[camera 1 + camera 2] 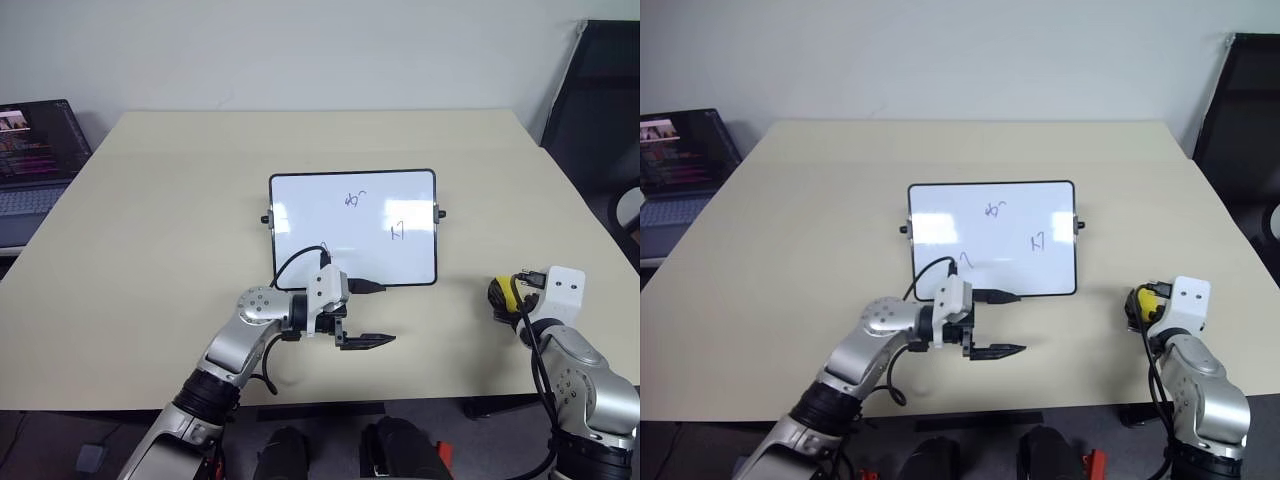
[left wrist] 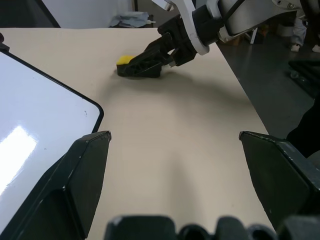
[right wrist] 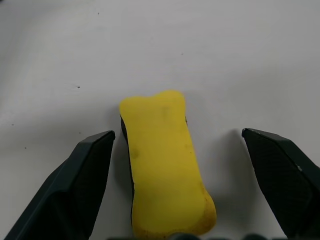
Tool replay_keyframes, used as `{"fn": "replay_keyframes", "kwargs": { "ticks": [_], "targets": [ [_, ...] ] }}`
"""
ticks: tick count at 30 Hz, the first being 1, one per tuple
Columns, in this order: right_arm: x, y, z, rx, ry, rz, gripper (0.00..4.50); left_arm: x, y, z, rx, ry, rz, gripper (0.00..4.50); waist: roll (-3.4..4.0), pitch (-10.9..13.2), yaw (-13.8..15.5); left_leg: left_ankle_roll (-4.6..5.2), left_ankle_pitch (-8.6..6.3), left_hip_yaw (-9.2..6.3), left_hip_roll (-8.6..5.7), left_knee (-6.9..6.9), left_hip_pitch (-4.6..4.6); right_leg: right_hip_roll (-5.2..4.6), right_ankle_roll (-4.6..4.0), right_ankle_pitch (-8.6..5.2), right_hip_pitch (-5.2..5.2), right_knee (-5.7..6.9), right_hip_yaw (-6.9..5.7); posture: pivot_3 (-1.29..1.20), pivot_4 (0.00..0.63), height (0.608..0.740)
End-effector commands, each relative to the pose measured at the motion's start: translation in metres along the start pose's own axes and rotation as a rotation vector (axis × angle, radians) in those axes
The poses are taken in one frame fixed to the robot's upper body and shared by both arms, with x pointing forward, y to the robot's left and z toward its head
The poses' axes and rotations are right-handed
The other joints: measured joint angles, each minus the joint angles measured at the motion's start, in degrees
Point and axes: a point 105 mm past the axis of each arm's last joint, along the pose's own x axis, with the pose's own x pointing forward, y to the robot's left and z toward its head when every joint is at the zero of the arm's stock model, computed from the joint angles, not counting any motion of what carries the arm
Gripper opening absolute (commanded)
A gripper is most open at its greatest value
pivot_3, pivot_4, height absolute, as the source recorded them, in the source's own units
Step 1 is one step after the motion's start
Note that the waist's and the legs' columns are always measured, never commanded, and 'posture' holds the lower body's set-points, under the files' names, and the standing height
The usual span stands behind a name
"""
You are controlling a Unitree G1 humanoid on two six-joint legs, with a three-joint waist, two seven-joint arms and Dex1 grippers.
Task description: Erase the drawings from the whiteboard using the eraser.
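While the eraser (image 3: 165, 165) lies yellow side up on the table (image 1: 150, 220), the right gripper (image 3: 175, 150) stands over it with jaws spread wide, one finger either side of the block, neither touching it.

Item, eraser: at about four o'clock from the whiteboard (image 1: 352, 228), well apart from its frame, near the table's front edge; black felt face down.

Item, left gripper (image 1: 368, 340): jaws wide, nothing between them, pointing toward three o'clock just beside the whiteboard's near edge.

Item, whiteboard: lies flat at table centre; drawings (image 1: 354, 200) unerased, one toward twelve o'clock of the board's middle, one at three (image 1: 397, 232), a squiggle at seven (image 1: 324, 250) partly behind the left arm's cable.

Step in hand, as judged: grasping the eraser. Done well, the fingers sink evenly beside the long flanks, close square on the block's middle, low enough to hold firm yet clear of the felt, so the felt meets the board flat.

Item, laptop (image 1: 35, 160): at ten o'clock, off the table's corner, no part of the task.
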Motion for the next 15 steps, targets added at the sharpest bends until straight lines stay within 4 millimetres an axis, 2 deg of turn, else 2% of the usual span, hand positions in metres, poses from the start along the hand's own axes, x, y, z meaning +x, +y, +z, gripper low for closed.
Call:
{"fn": "replay_keyframes", "kwargs": {
  "ticks": [1, 7, 9, 15],
  "targets": [
    [-0.0009, -0.0027, 0.0149, 0.005, -0.063, 0.002, 3.9, -0.0026, 0.0019, 0.0088, 0.038, -0.019, 0.018, 4.5, 0.0, 0.0, 0.0, 0.0, 0.0, 0.02, 0.0, 0.0, 0.01, 0.0, 0.01, 0.01, 0.0, 0.0, 0.02, 0.0, 0.15, 0.74],
    [-0.0006, -0.0017, 0.0144, -0.001, -0.068, 0.014, 1.71, -0.0045, 0.0059, 0.0085, 0.046, -0.013, 0.036, 4.5, 0.0, 0.0, 0.0, 0.0, 0.0, 0.1, 0.0, 0.0, 0.02, 0.05, 0.05, 0.03, -0.01, -0.01, 0.18, 0.0, 0.15, 0.74],
    [-0.0002, -0.0025, 0.0134, -0.002, -0.067, 0.014, 1.12, -0.0054, 0.0066, 0.0077, 0.048, -0.006, 0.038, 4.5, 0.0, 0.0, 0.0, 0.0, 0.0, 0.12, 0.0, 0.0, 0.02, 0.05, 0.05, 0.03, -0.02, -0.01, 0.19, 0.0, 0.15, 0.74],
    [0.0003, -0.0022, 0.013, -0.001, -0.069, 0.015, 1.1, -0.0068, 0.0085, 0.0077, 0.051, 0.001, 0.044, 4.5, 0.0, 0.0, 0.0, 0.01, 0.0, 0.13, 0.0, 0.0, 0.02, 0.05, 0.06, 0.03, -0.02, -0.01, 0.2, 0.0, 0.15, 0.74]
  ]
}}
